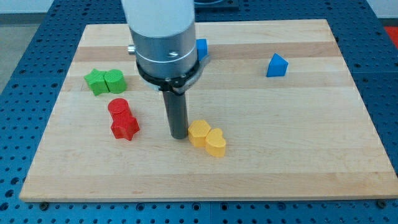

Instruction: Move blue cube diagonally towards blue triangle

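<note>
The blue cube (201,48) sits near the view's top centre, mostly hidden behind the arm's grey body. The blue triangle (277,65) stands to its right, at the upper right of the board. My tip (179,136) rests on the board at the centre, well below the blue cube and just left of the yellow blocks. It touches no blue block.
Two yellow blocks (208,138) lie together just right of my tip. A red cylinder (118,108) and a red star (125,127) sit to its left. Two green blocks (104,81) lie at the upper left. The wooden board (311,143) ends in blue perforated table.
</note>
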